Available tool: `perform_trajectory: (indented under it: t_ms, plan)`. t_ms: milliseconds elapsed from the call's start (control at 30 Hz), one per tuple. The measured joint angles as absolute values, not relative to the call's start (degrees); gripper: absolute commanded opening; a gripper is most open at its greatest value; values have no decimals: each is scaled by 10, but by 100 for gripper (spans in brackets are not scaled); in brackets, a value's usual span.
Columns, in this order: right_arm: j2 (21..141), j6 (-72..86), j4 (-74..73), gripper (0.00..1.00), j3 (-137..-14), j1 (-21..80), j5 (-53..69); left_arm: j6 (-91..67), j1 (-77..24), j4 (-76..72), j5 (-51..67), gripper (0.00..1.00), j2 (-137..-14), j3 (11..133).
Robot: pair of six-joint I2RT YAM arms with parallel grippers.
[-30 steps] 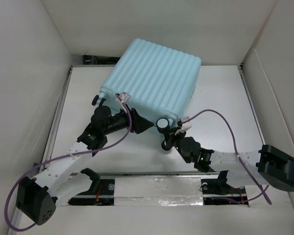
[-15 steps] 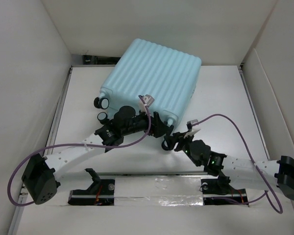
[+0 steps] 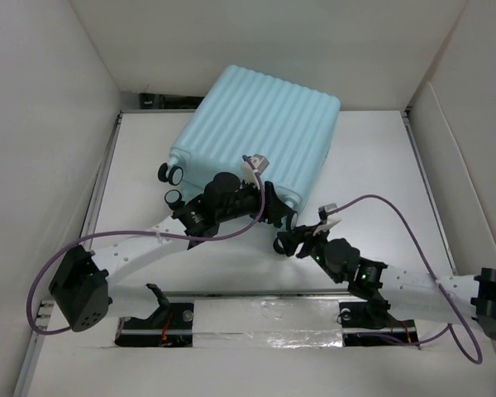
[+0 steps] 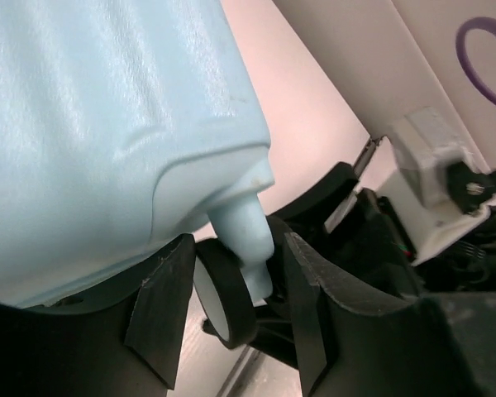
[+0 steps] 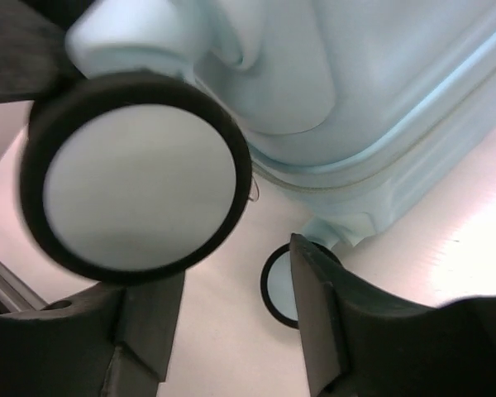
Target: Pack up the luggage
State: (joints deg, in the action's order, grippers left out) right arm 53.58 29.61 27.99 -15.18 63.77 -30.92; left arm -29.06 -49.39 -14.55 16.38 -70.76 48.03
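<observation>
At the far middle of the table [image 3: 372,157], the luggage [image 3: 256,132] lies flat and shut, so we judge packing barely begun: opening and filling remain, and we see nothing to pack. Our left gripper [image 3: 274,213] straddles its near-right caster [image 4: 227,302], jaws apart; the right gripper [image 3: 287,244], also parted, hangs just beside, empty. Both crowd that corner.

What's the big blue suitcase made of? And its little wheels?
Pale aqua ribbed suitcase: looks like hard moulded plastic, smooth with soft sheen on its ridges. Black-rimmed white caster wheel: probably plastic face, matte black tyre, maybe rubber.
</observation>
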Motion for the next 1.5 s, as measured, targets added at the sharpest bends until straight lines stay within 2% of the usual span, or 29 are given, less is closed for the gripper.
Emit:
perform_trajectory:
  t_ms: [100, 167, 267, 367, 433, 467, 500, 600, 700, 767, 1000, 1133, 1267, 1367, 1400, 1500]
  plan:
    - [463, 303, 241, 77, -140, 636, -316, -290, -497, -150, 168, 42, -748, 513]
    - [423, 307, 221, 80, -136, 634, -317, -290, -505, -152, 172, 42, -777, 538]
    - [389, 314, 192, 81, -136, 634, -311, -292, -515, -163, 187, 42, -835, 589]
    - [378, 327, 169, 76, -135, 641, -310, -307, -522, -182, 202, 43, -899, 647]
    - [378, 334, 166, 67, -127, 646, -315, -322, -526, -187, 213, 47, -941, 693]
    - [379, 338, 168, 64, -120, 647, -316, -329, -528, -192, 220, 54, -961, 716]
    - [380, 340, 171, 56, -113, 649, -318, -337, -531, -196, 227, 59, -979, 739]
    - [398, 338, 180, 19, -105, 650, -326, -340, -543, -208, 218, 70, -999, 777]
    - [442, 327, 210, 7, -109, 650, -331, -327, -554, -203, 181, 73, -974, 770]
    - [479, 316, 225, 6, -122, 650, -335, -316, -558, -188, 140, 73, -924, 738]
    - [552, 276, 258, 0, -192, 649, -340, -305, -477, -44, -88, 75, -573, 573]
    - [530, 268, 258, 1, -196, 644, -346, -304, -402, 55, -169, 82, -435, 524]
    - [481, 268, 252, 11, -187, 632, -351, -289, -319, 127, -155, 84, -429, 477]
    - [439, 278, 217, 38, -178, 626, -360, -270, -294, 166, -118, 84, -484, 463]
    - [425, 284, 201, 50, -175, 626, -364, -265, -294, 167, -105, 84, -510, 463]
    - [392, 298, 169, 59, -159, 618, -369, -245, -294, 176, -77, 82, -562, 464]
